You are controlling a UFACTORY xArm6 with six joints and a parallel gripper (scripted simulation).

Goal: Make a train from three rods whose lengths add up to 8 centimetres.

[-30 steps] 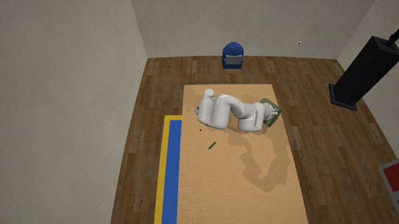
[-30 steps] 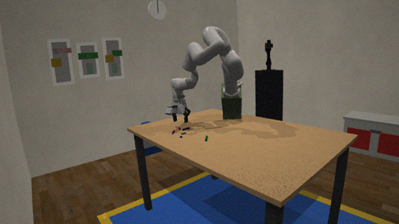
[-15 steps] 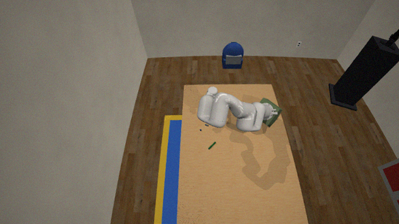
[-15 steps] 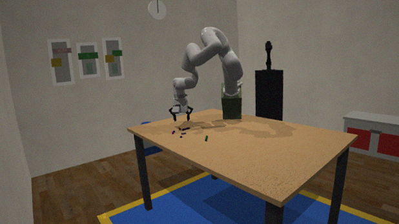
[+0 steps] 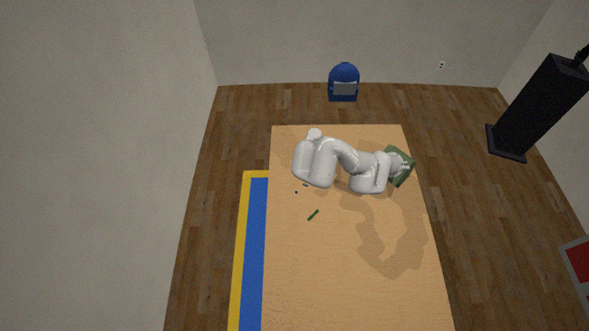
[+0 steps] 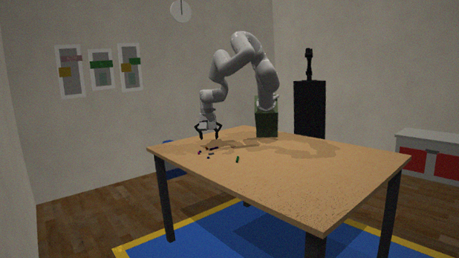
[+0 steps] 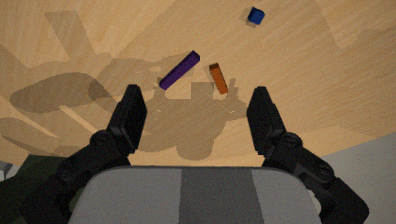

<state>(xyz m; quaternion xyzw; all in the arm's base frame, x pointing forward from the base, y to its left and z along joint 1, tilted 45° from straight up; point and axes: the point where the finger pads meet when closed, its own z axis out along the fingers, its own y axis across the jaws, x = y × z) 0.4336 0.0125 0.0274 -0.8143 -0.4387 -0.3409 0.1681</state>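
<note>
My gripper (image 6: 209, 138) (image 7: 197, 98) is open and empty, above the table beside the rods; the arm hides it in the top view. A purple rod (image 6: 213, 148) (image 7: 180, 70) and an orange rod (image 6: 206, 148) (image 7: 218, 78) lie apart and at different angles, ahead of the fingertips in the wrist view. A blue rod (image 7: 256, 16) lies beyond them. The exterior view shows a magenta rod (image 6: 198, 152) with a blue one close by. A grey rod (image 5: 305, 185) (image 6: 210, 153), another blue rod (image 5: 295, 192) (image 6: 208, 157) and a green rod (image 5: 312, 215) (image 6: 237, 159) lie separately.
The wooden table (image 5: 353, 300) (image 6: 307, 192) carries the arm's green base block (image 6: 266, 123) near one long edge. The arm casts broad shadows over the table. A black pedestal (image 5: 539, 105) (image 6: 309, 108) stands on the floor beyond that edge.
</note>
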